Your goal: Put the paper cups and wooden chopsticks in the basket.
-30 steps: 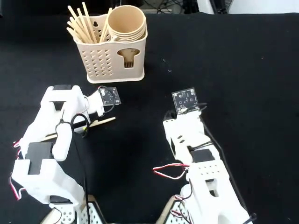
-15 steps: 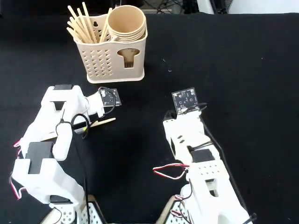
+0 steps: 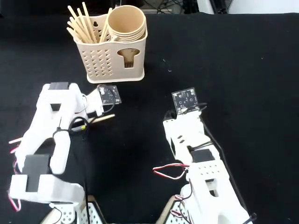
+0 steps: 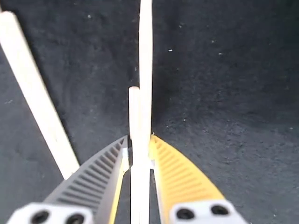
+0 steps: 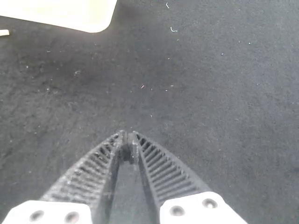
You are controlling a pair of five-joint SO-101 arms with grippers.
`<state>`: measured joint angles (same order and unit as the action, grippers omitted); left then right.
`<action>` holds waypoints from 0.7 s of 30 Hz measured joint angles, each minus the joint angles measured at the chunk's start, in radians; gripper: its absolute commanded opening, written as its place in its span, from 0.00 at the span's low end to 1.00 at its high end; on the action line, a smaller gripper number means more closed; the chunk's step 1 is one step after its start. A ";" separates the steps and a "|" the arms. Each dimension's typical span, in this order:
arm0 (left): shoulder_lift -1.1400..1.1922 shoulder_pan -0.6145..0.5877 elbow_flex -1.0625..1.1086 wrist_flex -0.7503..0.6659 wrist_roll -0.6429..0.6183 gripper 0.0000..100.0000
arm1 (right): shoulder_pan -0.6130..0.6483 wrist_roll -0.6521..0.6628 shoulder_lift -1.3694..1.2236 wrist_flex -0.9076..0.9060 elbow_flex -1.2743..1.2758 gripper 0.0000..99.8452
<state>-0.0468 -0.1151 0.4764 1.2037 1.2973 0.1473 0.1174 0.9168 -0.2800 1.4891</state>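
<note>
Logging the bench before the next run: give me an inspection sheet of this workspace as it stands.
Surface: black cloth covers the table.
Job's things: beige perforated plastic basket holds stacked paper cups and a bundle of wooden chopsticks; one loose chopstick lies on the cloth.
Clutter: nothing seen.
Grippers: left gripper shut on two chopsticks; right gripper shut, empty.
Cables: red and white wires on the right arm.
Surroundings: dark cables beyond the far edge.
</note>
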 measured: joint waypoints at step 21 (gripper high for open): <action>-0.698 0.000 0.041 -0.126 -0.420 0.03 | 0.000 0.000 0.000 0.000 0.000 0.02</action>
<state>-0.7449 -0.1151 0.5178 1.0779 0.8769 0.1473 0.1174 0.9168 -0.2800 1.4891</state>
